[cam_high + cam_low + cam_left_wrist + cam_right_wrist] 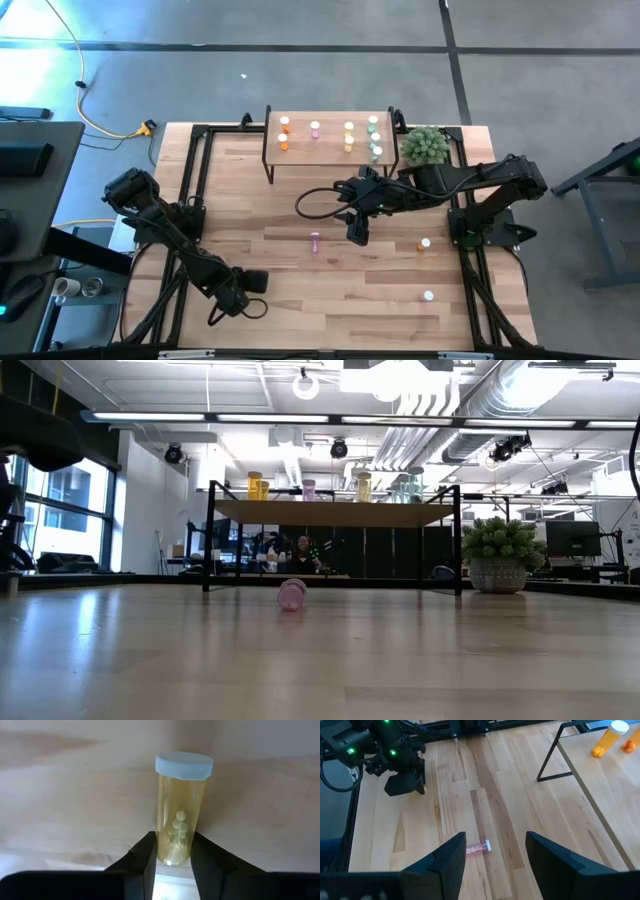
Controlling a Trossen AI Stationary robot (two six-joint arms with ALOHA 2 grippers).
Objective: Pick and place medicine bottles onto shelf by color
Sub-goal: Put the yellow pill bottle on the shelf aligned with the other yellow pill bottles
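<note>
While the left gripper (172, 857) has its jaws pinching a clear yellow bottle (180, 815) with a pale cap and small pills inside, right gripper (495, 855) jaws spread above a pink bottle (479, 848) lying flat on the tabletop (445, 795) between them.

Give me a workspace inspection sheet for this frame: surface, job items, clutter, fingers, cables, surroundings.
Surface: light-wood table, black frame along its edges.
Job's things: shelf at the far edge holds about nine upright bottles; pink bottle lies on its side mid-table; orange bottle and another bottle stand near the right side; yellow bottle held.
Clutter: potted plant beside the shelf.
Grippers: left gripper near the front edge, fingers shut on the yellow bottle's base; right gripper open above the pink bottle.
Cables: yellow cable on the floor; black cable loop on the right arm.
Surroundings: a person behind the table in the low view.
</note>
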